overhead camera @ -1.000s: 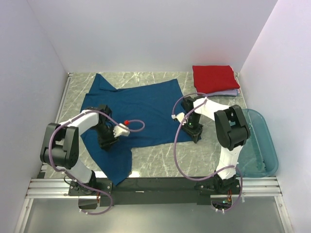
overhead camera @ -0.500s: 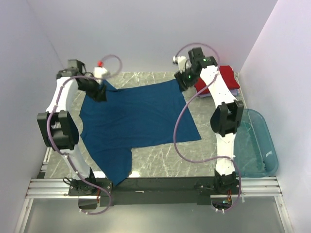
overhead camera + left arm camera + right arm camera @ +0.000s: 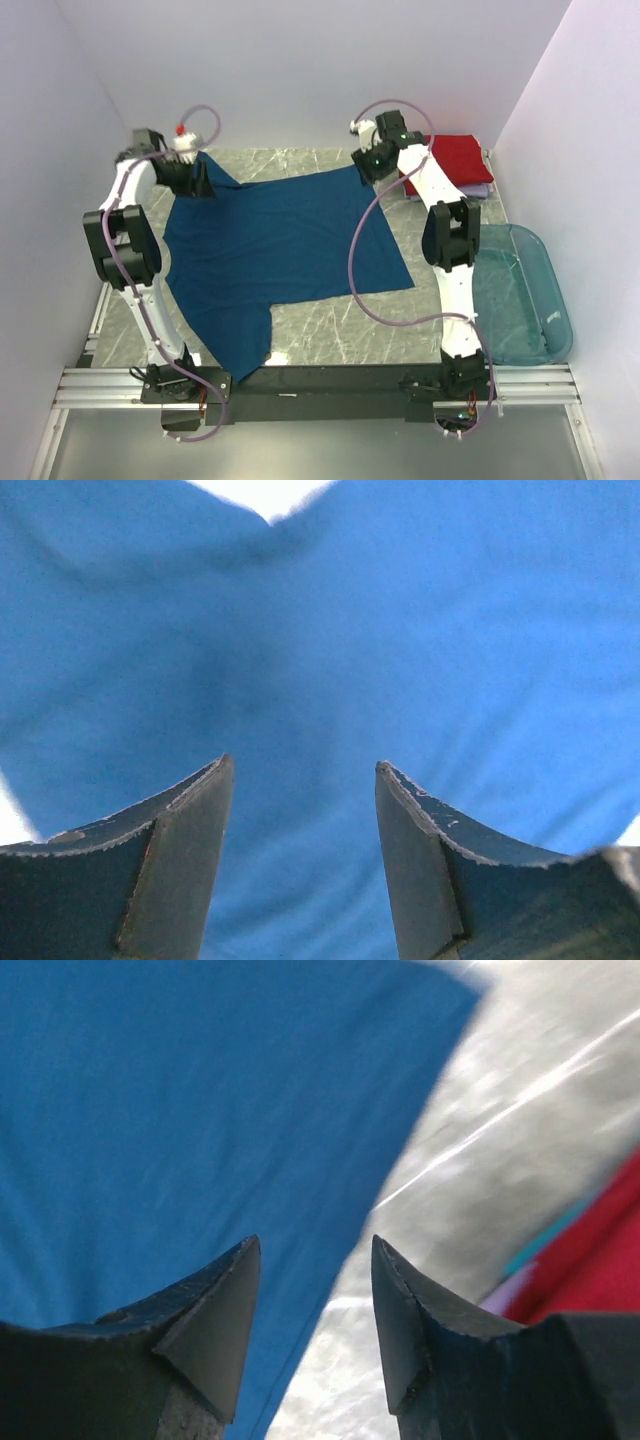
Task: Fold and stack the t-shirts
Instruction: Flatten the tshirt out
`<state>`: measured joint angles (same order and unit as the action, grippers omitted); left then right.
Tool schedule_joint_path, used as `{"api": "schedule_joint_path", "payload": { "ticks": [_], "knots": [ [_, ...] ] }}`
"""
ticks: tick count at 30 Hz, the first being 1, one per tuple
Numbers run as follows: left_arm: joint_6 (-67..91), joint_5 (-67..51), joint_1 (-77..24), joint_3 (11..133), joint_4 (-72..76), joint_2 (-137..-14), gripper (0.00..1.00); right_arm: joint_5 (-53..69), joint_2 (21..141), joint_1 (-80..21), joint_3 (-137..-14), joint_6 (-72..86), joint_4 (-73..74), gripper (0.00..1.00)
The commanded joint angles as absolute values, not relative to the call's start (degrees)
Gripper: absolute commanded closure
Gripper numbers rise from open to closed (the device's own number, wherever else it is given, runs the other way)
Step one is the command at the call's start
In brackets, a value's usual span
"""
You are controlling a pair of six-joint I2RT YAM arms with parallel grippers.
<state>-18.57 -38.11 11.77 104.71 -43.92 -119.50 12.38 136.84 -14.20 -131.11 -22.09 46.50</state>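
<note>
teal tub [image 3: 527, 300] near right | dark blue t-shirt [image 3: 280, 250] spread flat mid-table [image 3: 335, 335], one sleeve toward near edge | left fingers [image 3: 198, 180] wide apart, empty, over its far-left corner | right fingers [image 3: 367, 166] wide apart, empty, over its far-right edge | red t-shirt [image 3: 452, 160] folded far right atop lavender t-shirt [image 3: 480, 190]

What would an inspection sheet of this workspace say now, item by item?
Surface: marble table, partly bare at the front.
Job's things: blue tee spread flat, unfolded; red tee folded on the lavender tee, far right corner.
Clutter: teal tub on the right.
Grippers: left gripper and right gripper open, holding nothing, over the blue tee's far edge.
Cables: purple cable hangs over the blue tee.
Surroundings: plain walls on three sides.
</note>
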Motion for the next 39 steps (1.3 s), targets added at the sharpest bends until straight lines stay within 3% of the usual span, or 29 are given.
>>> {"api": "schedule_joint_path", "payload": {
  "ticks": [1, 10, 16, 24, 33, 39],
  "knots": [
    [-20.7, -37.8, 9.1, 97.1, -44.9, -112.9, 0.36, 17.8, 128.9, -14.8, -121.5, -26.2, 49.1, 0.45],
    [-37.1, -30.4, 8.0, 81.8, -54.3, -104.2, 0.39, 21.1, 123.3, -15.3, -109.3, -32.6, 61.1, 0.55],
    [-35.4, -20.4, 7.7, 72.0, -49.1, -103.9, 0.4, 17.5, 122.6, -16.0, -103.6, -32.8, 59.6, 0.57],
    [-29.4, -16.4, 7.8, 79.1, -43.6, -114.0, 0.4, 10.6, 128.9, -16.0, -107.0, -29.5, 57.0, 0.62],
    [-25.8, -14.5, 7.8, 95.1, -44.6, -125.2, 0.4, 1.1, 139.9, -15.8, -123.2, -23.8, 56.9, 0.69],
    [-28.4, -21.8, 9.1, 98.2, -47.4, -121.7, 0.33, 4.9, 137.8, -16.2, -125.9, -25.2, 57.4, 0.67]
  ]
}}
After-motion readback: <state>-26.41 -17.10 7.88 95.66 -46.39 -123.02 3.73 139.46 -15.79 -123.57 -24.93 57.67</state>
